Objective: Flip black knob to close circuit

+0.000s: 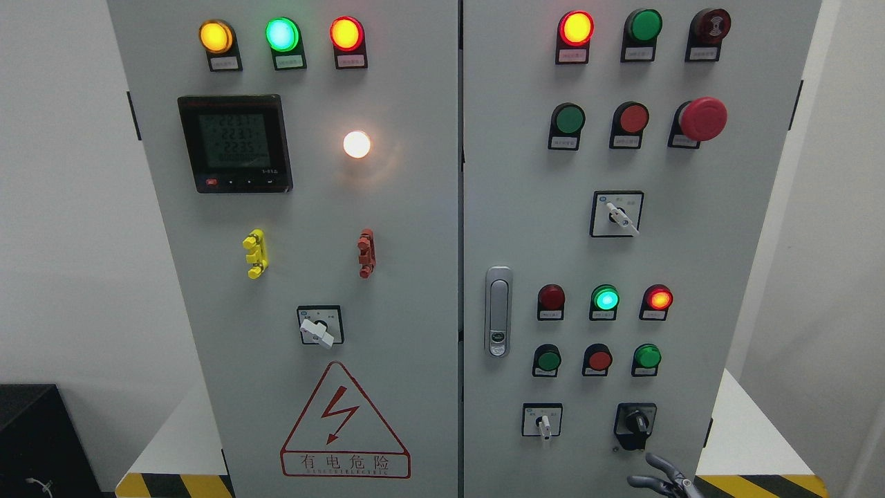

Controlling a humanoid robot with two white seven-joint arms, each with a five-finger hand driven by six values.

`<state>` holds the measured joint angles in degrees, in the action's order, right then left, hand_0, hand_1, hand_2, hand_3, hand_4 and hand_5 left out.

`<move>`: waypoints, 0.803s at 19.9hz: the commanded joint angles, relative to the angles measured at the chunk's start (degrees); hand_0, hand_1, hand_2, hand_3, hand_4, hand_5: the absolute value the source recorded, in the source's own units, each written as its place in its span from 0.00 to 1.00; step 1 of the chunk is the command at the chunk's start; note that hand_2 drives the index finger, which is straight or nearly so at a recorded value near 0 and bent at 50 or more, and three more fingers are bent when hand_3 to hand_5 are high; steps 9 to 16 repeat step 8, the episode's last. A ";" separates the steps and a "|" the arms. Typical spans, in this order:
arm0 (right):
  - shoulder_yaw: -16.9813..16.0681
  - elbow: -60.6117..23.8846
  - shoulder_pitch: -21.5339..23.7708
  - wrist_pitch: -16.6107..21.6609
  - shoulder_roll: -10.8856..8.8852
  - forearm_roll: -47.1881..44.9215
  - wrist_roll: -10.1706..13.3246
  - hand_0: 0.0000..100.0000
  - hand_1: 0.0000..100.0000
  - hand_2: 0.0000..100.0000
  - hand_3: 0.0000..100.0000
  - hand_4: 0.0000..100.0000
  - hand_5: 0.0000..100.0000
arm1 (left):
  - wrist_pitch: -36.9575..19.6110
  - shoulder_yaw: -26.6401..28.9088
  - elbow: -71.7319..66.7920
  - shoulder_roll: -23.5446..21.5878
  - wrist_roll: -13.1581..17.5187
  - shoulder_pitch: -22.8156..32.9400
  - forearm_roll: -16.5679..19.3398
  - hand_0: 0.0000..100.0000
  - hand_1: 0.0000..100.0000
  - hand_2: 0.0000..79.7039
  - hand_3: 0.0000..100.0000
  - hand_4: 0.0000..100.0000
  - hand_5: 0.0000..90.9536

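Head view of a grey two-door electrical cabinet (415,290). The black knob (635,420) sits at the lower right of the right door, beside a white-handled selector (544,422), its pointer standing roughly upright; whether that position closes the circuit cannot be read from the panel. The right hand (662,477) shows just below the knob at the picture's bottom edge, its fingers (657,462) spread and slightly curled, holding nothing and clear of the knob. The left hand is out of view. A sound turn, if one is called for, would have the fingertips close on both flanks of the knob's ridge, rotate about its axis without pulling outward, and stay clear of the neighbouring selector. The lamps (605,299) above the knob show green and red lit. The cabinet's doors are shut, with the latch handle (498,311) flush, so the contents are hidden.
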<state>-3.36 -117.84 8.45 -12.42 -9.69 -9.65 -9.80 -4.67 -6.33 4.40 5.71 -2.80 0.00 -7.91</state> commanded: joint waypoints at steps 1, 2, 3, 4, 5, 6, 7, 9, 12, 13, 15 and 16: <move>-3.23 0.42 0.87 0.47 1.52 -7.65 -0.22 0.00 0.00 0.00 0.00 0.00 0.00 | 0.01 0.00 0.00 0.00 -0.02 1.14 0.00 0.12 0.56 0.00 0.00 0.00 0.00; -3.23 0.51 0.87 0.47 1.78 -8.10 -0.22 0.00 0.00 0.00 0.00 0.00 0.00 | 0.01 0.00 0.00 0.00 -0.02 1.14 0.00 0.12 0.56 0.00 0.00 0.00 0.00; -3.23 0.51 0.87 0.55 1.87 -8.19 -0.22 0.00 0.00 0.00 0.00 0.00 0.00 | 0.01 0.00 0.00 0.00 -0.02 1.14 0.00 0.12 0.56 0.00 0.00 0.00 0.00; -3.23 0.60 0.87 0.55 1.87 -8.19 -0.31 0.00 0.00 0.00 0.00 0.00 0.00 | 0.01 0.00 0.00 0.00 -0.02 1.14 0.00 0.12 0.56 0.00 0.00 0.00 0.00; -3.23 0.68 0.87 0.55 1.87 -8.19 -0.31 0.00 0.00 0.00 0.00 0.00 0.00 | 0.01 0.00 0.00 0.00 -0.02 1.14 0.00 0.12 0.56 0.00 0.00 0.00 0.00; -3.23 0.68 0.87 0.55 1.87 -8.19 -0.31 0.00 0.00 0.00 0.00 0.00 0.00 | 0.01 0.00 0.00 0.00 -0.02 1.14 0.00 0.12 0.56 0.00 0.00 0.00 0.00; -3.23 0.68 0.87 0.55 1.87 -8.19 -0.48 0.00 0.00 0.00 0.00 0.00 0.00 | 0.01 0.00 0.00 0.00 -0.02 1.14 0.00 0.12 0.56 0.00 0.00 0.00 0.00; -3.23 0.68 0.87 0.55 1.87 -8.19 -0.49 0.00 0.00 0.00 0.00 0.00 0.00 | 0.01 0.00 0.00 0.00 -0.02 1.14 0.00 0.12 0.56 0.00 0.00 0.00 0.00; -3.23 0.68 0.87 0.55 1.87 -8.19 -0.49 0.00 0.00 0.00 0.00 0.00 0.00 | 0.01 0.00 0.00 0.00 -0.02 1.14 0.00 0.12 0.56 0.00 0.00 0.00 0.00; -3.23 0.68 0.87 0.55 1.87 -8.19 -0.49 0.00 0.00 0.00 0.00 0.00 0.00 | 0.01 0.00 0.00 0.00 -0.02 1.14 0.00 0.12 0.56 0.00 0.00 0.00 0.00; -3.23 0.68 0.87 0.55 1.87 -8.19 -0.49 0.00 0.00 0.00 0.00 0.00 0.00 | 0.01 0.00 0.00 0.00 -0.02 1.14 0.00 0.12 0.56 0.00 0.00 0.00 0.00; -3.23 0.68 0.87 0.55 1.87 -8.19 -0.49 0.00 0.00 0.00 0.00 0.00 0.00 | 0.01 0.00 0.00 0.00 -0.02 1.14 0.00 0.12 0.56 0.00 0.00 0.00 0.00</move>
